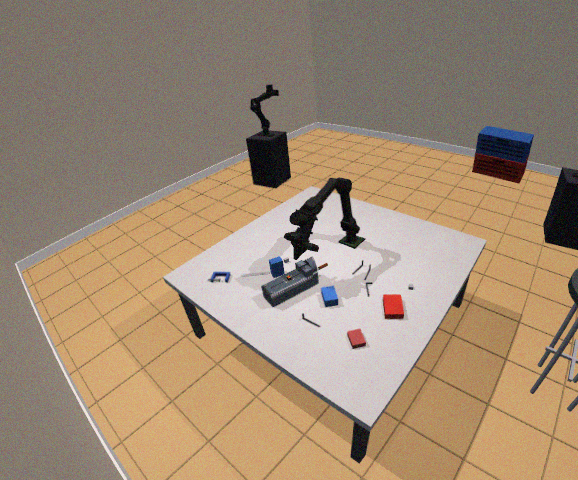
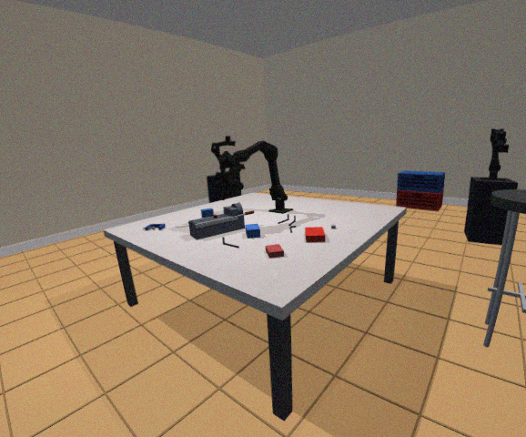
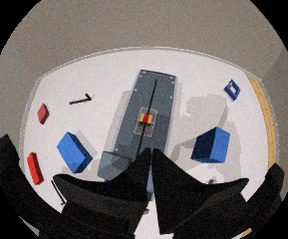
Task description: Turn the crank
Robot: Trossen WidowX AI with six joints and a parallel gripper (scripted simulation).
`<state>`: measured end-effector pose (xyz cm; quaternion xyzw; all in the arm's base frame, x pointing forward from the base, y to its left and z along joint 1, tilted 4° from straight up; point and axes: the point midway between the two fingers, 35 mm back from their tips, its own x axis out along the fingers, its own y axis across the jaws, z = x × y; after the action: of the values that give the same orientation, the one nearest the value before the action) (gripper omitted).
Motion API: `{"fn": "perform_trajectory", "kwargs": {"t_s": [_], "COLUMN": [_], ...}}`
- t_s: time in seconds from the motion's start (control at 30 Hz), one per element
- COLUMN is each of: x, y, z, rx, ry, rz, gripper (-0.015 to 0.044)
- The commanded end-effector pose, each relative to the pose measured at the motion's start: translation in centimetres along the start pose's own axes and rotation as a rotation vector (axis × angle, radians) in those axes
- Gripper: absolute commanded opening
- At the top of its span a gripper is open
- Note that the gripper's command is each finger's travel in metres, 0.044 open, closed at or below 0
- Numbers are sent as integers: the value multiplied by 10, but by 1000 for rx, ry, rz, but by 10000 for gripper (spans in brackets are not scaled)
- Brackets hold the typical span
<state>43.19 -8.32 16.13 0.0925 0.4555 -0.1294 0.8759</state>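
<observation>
Above the machine's (image 1: 289, 287) crank end, mid-surface, the gripper (image 1: 298, 254) hangs with fingers clenched on nothing. Turning the handle (image 1: 322, 266) is done, the red pointer level with the brass marks; now it must only stay clear.

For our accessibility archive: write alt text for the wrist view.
The shut black tool hangs over the near end of a long grey machine on a white table, holding nothing. A red pointer sits midway along the slide, with blue blocks on both sides.
</observation>
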Motion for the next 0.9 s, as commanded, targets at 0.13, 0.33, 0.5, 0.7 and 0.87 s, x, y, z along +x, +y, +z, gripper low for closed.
{"fn": "perform_trajectory", "kwargs": {"t_s": [0.13,0.33,0.5,0.7,0.87], "x": [0,0,0,0,0], "y": [0,0,0,0,0], "z": [0,0,0,0,0], "rx": [0,0,0,0,0], "ry": [0,0,0,0,0], "rz": [0,0,0,0,0], "gripper": [0,0,53,210,341]}}
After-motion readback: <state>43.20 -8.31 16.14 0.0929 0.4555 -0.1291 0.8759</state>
